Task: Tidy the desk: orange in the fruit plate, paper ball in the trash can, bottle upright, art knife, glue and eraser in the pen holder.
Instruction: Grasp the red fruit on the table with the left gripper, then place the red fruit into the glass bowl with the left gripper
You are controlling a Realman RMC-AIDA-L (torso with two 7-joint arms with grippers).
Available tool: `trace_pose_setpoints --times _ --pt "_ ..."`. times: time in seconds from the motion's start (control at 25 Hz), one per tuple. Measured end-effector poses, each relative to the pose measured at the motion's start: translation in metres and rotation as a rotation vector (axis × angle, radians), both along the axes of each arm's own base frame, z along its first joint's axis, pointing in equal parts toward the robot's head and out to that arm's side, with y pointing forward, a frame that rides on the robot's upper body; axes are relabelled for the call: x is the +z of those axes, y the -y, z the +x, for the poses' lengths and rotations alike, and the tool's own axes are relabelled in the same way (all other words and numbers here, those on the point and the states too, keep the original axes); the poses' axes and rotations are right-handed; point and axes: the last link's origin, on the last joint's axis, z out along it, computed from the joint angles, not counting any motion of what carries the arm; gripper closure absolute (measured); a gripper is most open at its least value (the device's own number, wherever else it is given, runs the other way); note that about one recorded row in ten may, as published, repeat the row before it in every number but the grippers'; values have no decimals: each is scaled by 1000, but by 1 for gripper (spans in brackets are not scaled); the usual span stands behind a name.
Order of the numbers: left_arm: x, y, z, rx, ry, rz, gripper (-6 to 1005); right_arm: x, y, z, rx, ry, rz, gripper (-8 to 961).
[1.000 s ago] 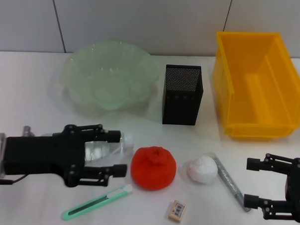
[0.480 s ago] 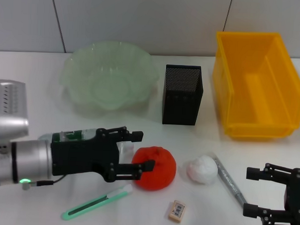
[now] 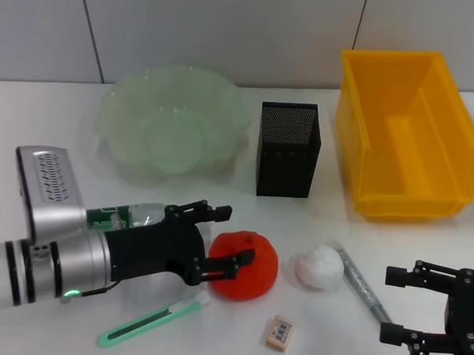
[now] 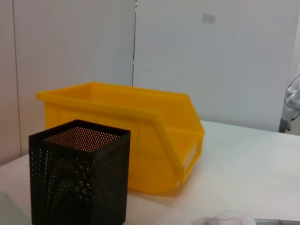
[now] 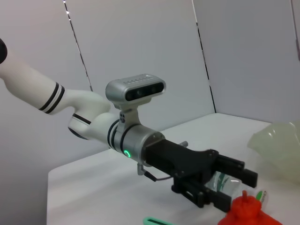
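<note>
Just beside the orange (image 3: 245, 266), the left gripper (image 3: 228, 236) spreads wide.

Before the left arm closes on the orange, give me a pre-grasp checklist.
1. Left gripper open: ok.
2. Fingers straddle the orange: cannot tell; they reach its near side, one above it, one against it.
3. Fruit plate free to receive it: ok.
4. Bottle clear of the grasp: not ok, it lies under the left gripper.
5. Paper ball apart from the orange: ok.
6. Right gripper out of the way: ok, open near the table's right edge.
</note>
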Motion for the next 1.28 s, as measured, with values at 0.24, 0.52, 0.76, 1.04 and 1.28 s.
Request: trace_pose_setpoints --times 0.24,0.52,0.76,1.04,1.28 --pt "-12 -1 4 -5 -32 -8 299 1 0 1 0 6 1 142" --pt "-20 2 7 -28 -56 -41 309 4 -2 3 -7 19 11 142" --pt "-21 3 7 -28 -55 -47 318 1 -5 3 -16 24 19 142" --pt "-22 4 6 -24 -57 -48 567 0 -5 4 -24 25 20 141" --pt "-21 6 7 -26 -40 -58 694 0 -4 4 -25 21 24 141"
